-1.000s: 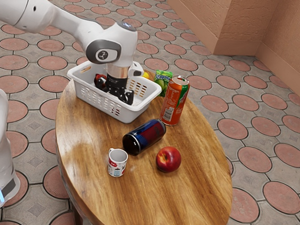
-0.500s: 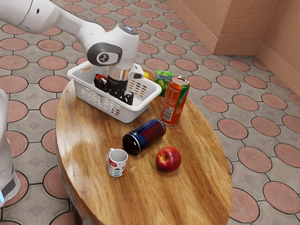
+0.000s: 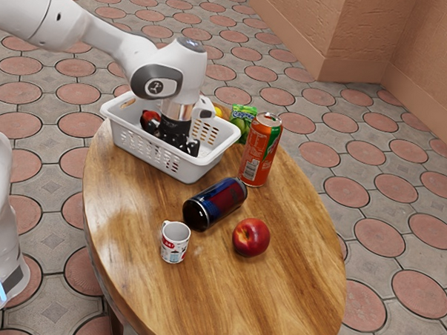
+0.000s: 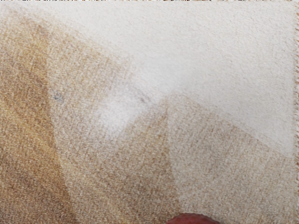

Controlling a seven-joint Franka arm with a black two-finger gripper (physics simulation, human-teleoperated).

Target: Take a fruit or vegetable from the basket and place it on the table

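Observation:
In the exterior view my black gripper point(image 3: 172, 143) is down inside the white basket point(image 3: 204, 165), its fingers spread wide apart; the near wall partly hides their tips. A red fruit or vegetable point(image 3: 149, 116) lies in the basket, beside the finger on the exterior view's left and partly covered by it. I see nothing clearly held. In the wrist view a small curved part of a red thing point(image 4: 194, 219) shows at the lower edge, with blurred white and wood-brown surfaces around it.
On the round wooden table point(image 3: 137, 238) are a red apple point(image 3: 251, 237), a white mug point(image 3: 175, 242), a dark can lying down point(image 3: 216, 203) and an upright orange can point(image 3: 260, 151). Behind are a green packet point(image 3: 242, 120) and something yellow point(image 3: 218, 111).
My hand has shifted slightly toward the exterior view's right and a little lower within the basket. The things on the table have stayed where they were.

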